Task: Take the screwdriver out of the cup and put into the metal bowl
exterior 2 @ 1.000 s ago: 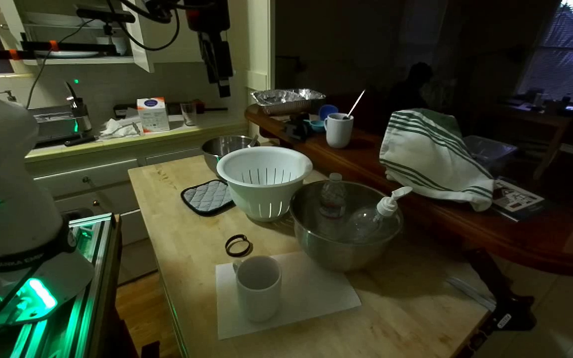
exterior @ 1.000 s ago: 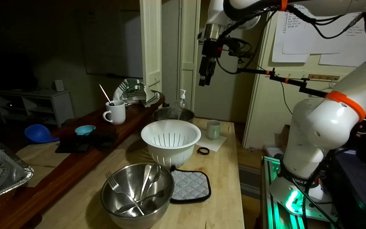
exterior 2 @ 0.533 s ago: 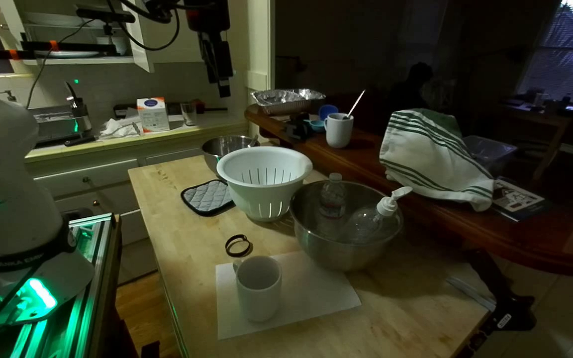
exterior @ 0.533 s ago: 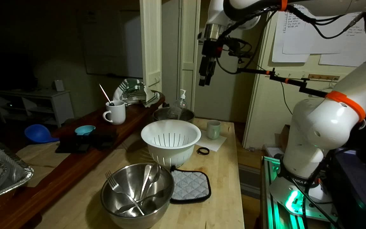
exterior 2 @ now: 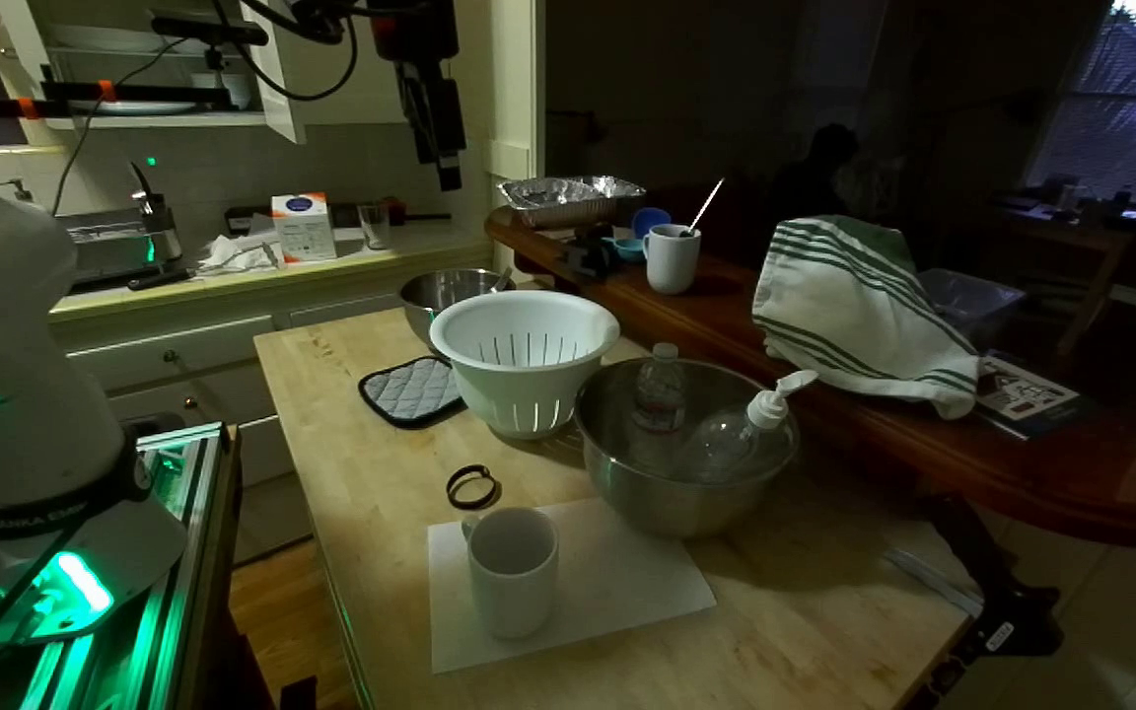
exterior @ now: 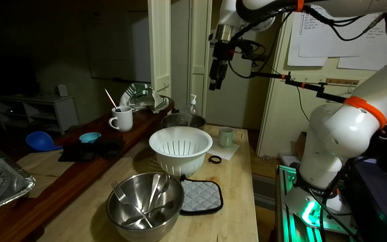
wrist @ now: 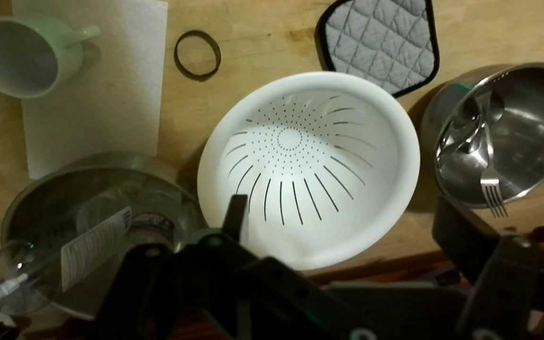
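Note:
A white cup (exterior: 123,121) with a side handle stands on the raised wooden bar in both exterior views (exterior 2: 672,264). A thin pale rod with a dark lower end, likely the screwdriver (exterior: 111,98), leans out of it (exterior 2: 707,205). Both are out of the wrist view. A shiny metal bowl (exterior: 143,232) holding forks and spoons stands on the table, also in the wrist view (wrist: 531,127). My gripper (exterior: 215,84) hangs high above the table. In the wrist view the gripper (wrist: 347,219) is open and empty, its fingers (wrist: 235,212) wide apart over the white colander.
The white colander (exterior: 180,164) stands beside the cutlery bowl. Another steel bowl (exterior 2: 667,508) holds clear bottles. A pale mug (exterior 2: 514,587) stands on white paper. A grey pot holder (exterior: 201,196) and black ring (exterior 2: 472,487) lie nearby. A striped towel (exterior 2: 854,316) lies on the bar.
The gripper has shifted very slightly, a few pixels up and sideways in the exterior views. The cup, rod and bowls have not moved.

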Action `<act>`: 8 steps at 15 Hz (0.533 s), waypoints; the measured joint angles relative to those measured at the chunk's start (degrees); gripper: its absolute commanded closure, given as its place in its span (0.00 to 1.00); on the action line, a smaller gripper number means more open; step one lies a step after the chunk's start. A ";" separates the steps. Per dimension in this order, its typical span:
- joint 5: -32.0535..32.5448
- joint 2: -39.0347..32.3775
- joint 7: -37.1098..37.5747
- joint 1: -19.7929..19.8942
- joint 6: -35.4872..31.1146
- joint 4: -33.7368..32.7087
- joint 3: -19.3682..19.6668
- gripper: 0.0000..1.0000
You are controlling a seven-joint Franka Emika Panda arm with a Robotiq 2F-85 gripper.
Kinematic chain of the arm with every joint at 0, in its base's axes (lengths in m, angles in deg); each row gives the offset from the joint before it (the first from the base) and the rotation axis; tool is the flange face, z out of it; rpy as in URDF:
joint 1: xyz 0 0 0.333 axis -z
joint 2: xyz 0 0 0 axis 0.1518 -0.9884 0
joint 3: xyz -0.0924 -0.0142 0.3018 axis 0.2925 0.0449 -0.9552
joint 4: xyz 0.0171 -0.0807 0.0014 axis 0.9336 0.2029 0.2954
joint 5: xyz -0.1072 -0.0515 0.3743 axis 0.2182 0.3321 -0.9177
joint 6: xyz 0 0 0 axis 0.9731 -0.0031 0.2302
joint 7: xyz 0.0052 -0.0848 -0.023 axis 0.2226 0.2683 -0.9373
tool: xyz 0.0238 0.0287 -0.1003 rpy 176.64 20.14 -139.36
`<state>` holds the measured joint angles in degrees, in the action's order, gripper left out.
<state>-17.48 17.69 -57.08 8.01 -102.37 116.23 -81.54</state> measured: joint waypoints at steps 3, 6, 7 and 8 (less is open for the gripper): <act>2.08 -1.37 0.97 0.16 -7.40 -1.57 -2.88 0.00; 5.99 -4.66 3.09 0.18 -11.83 -5.13 -6.57 0.00; 7.30 -6.23 4.30 0.22 -11.99 -6.75 -7.48 0.00; 8.79 -7.97 5.68 0.42 -11.99 -8.59 -8.20 0.00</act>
<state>-8.69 9.72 -51.40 8.43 -114.36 107.65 -89.74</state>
